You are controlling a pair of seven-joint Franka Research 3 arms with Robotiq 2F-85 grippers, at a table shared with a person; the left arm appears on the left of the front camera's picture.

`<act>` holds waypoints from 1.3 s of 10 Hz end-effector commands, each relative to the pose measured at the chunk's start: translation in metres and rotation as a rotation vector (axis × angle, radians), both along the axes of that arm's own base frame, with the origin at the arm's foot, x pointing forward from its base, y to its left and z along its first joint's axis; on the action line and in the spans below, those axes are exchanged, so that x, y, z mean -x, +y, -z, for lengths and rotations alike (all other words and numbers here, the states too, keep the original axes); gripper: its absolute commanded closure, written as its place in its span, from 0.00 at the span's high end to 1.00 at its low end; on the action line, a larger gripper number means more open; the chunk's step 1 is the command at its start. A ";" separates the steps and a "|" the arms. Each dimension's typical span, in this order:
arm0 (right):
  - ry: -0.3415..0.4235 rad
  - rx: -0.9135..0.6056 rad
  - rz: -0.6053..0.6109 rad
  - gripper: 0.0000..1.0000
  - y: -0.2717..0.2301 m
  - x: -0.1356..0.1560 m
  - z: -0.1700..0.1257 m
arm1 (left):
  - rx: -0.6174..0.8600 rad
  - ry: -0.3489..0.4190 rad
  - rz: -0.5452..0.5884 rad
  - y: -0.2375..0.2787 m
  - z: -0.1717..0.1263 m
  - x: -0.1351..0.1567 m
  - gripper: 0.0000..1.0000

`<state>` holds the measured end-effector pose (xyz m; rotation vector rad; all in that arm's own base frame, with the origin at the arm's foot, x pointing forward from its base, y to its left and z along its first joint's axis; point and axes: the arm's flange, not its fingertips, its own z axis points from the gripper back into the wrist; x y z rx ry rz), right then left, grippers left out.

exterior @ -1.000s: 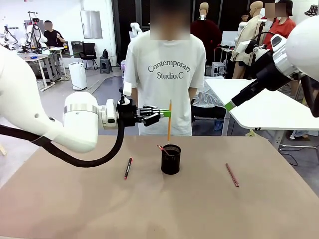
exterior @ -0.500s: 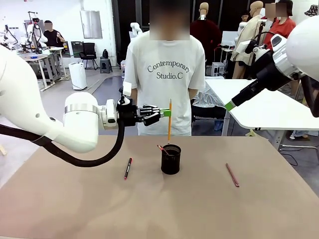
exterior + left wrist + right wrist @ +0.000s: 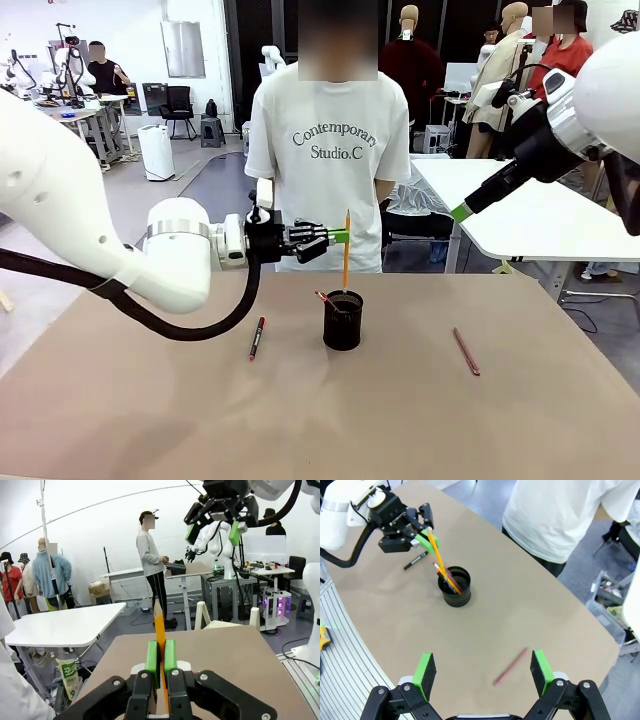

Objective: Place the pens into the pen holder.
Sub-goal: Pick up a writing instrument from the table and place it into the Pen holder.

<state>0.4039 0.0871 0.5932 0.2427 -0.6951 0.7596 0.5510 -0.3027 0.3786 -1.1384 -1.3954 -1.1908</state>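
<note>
Black pen w/ red ends (image 3: 257,338) lies flat on the table (image 3: 400,430), below and to the L of the L gripper (image 3: 340,237), well apart from it. L gripper reaches in level above the table, green pads (image 3: 152,656) pressed together on the yellow-orange pencil (image 3: 346,255), pinching it approx a third of the way down. Pencil hangs upright, upper end sticking up past the pads, lower tip right at the mouth of the pen holder (image 3: 343,325). Holder stands upright directly below the fingertips, mid-table. A red-tipped pen (image 3: 327,300) leans inside it, top poking over the rim on the L arm's side. Person (image 3: 330,160) in a white tee stands beyond the L gripper at the far edge. Reddish-pink pen (image 3: 466,352) lies flat, below and to the R of the L gripper, well apart from the holder. In the R wrist view it sits ahead of the R gripper (image 3: 482,672), btwn the two pads' lines. R gripper hangs high over the table's R side, jaws spread wide, nothing btwn them.
</note>
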 end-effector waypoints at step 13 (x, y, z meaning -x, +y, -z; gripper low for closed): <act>0.001 -0.009 -0.005 1.00 -0.001 0.000 0.000 | 0.025 -0.002 0.067 -0.005 0.039 -0.020 1.00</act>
